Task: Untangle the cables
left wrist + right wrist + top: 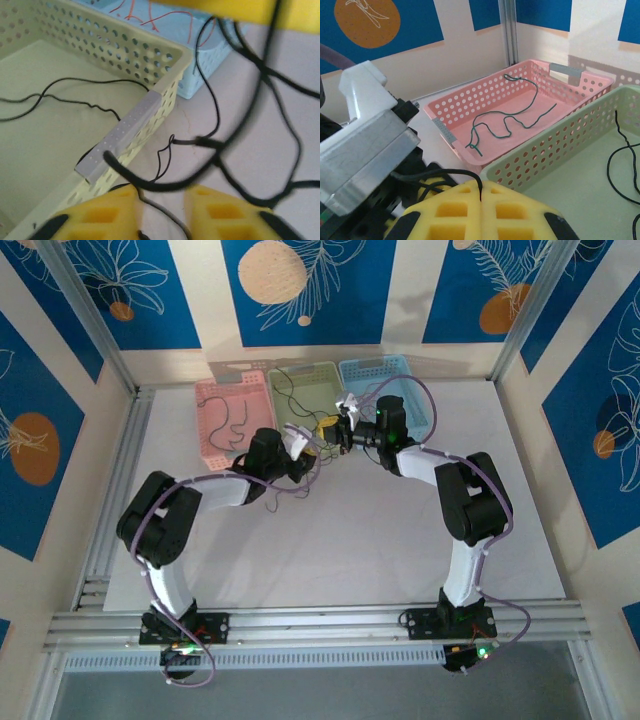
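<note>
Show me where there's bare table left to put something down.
The widest bare table lies between the left arm and right arm, near their bases. A strip runs right of the right arm. It is crowded before the green basket, where the left gripper and right gripper meet among the cables.

Pink basket [212, 400], green basket [325, 390], blue basket [365, 375] — 3 perforated, side by side — at the far edge of the white table [350, 560]

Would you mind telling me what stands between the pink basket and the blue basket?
The green basket, with a black cable lying in it, as the top view shows.
</note>
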### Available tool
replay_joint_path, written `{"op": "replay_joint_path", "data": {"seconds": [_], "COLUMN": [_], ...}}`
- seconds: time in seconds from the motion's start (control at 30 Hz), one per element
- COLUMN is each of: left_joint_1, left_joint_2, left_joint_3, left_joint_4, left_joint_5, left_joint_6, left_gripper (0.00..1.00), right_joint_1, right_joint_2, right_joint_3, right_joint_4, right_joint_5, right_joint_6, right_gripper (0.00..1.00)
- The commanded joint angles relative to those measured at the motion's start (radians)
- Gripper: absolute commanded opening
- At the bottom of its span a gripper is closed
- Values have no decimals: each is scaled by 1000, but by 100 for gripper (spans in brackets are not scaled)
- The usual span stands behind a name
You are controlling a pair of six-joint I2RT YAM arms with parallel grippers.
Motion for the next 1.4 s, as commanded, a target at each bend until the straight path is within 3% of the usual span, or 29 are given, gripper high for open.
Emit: {"op": "replay_joint_path", "data": {"seconds": [0.0,0.03,0.3,0.47,0.63,0.7,0.97,1.13,1.3,1.37], "left_joint_1": [-9,-9,-8,-8,-8,-6,-4,-5,-3,-3], "left_joint_2": [-10,-25,-251,-473,-684,-752,-842,-829,-849,-852], "left_joint_3": [-34,-53,-238,-337,-387,-409,-378,-341,-324,-320], "left_joint_4": [73,94,163,30,-152,-174,-279,-349,-387,-392], "left_joint_5": [-7,-17,-235,-358,-362,-361,-332,-319,-299,-291], "left_joint_6": [10,10,-38,-111,-185,-205,-240,-262,-271,-268], "left_gripper": [6,0,0,0,0,0,0,0,0,0], "right_joint_1": [6,5,1,2,16,21,37,45,33,32], "right_joint_2": [-5,-5,-11,-9,-21,-27,-46,-49,-48,-48], "right_joint_3": [28,28,28,47,41,33,-1,-1,6,3], "right_joint_4": [-6,-6,-23,-73,-78,-73,-18,-26,-41,-35], "right_joint_5": [-18,-18,16,37,71,91,57,153,201,143], "right_joint_6": [1,1,-4,-30,-44,-50,-69,-68,-44,-52], "right_gripper": [0,0,0,3,39,46,54,67,68,67]}}
